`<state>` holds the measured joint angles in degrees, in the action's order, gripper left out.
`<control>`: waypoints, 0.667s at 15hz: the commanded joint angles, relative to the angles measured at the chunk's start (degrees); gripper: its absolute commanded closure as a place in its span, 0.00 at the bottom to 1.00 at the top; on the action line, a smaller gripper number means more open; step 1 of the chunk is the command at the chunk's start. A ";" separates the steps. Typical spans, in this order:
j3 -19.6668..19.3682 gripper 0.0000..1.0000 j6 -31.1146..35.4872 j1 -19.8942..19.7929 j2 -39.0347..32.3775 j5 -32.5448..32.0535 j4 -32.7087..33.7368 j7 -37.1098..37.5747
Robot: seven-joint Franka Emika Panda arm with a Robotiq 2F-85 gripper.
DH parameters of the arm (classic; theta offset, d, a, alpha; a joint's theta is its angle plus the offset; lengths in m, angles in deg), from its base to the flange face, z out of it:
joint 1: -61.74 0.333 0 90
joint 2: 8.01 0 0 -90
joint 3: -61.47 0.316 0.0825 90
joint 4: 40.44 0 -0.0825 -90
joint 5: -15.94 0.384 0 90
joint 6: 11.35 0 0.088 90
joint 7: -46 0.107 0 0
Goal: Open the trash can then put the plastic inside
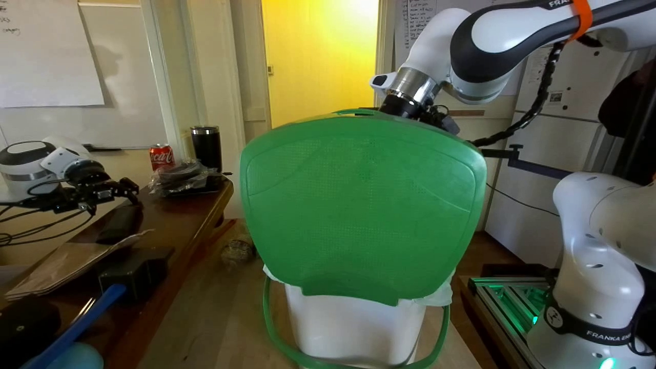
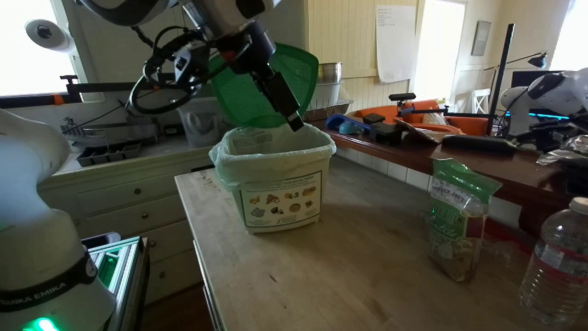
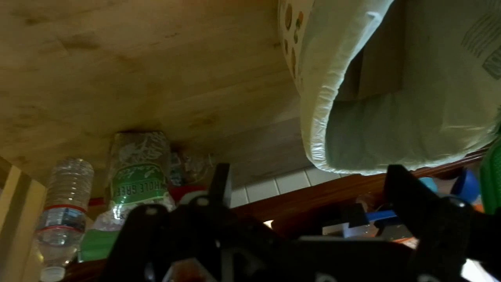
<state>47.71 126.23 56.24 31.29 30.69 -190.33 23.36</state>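
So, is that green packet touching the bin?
Apart. In an exterior view, a wide stretch of tabletop shows plainly between the packet and the bin.

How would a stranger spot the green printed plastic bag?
In an exterior view, find the white bin with a raised green lid on the pale wooden counter. To its right stands the green printed plastic bag. Its flattened green top sets it apart from the clear, white-capped plastic bottle nearby.

Lid [image 3: 491, 178] mstly off-frame, wrist cam
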 commanded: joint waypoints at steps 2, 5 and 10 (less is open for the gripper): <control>0.97 0.00 -2.19 -2.82 -2.05 -6.08 1.18 8.06; -0.44 0.00 -0.67 -1.50 -1.19 -5.90 0.10 7.20; -0.40 0.00 -0.67 -1.77 -2.04 -6.09 0.21 7.50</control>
<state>47.98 125.61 53.75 29.15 25.30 -190.19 30.32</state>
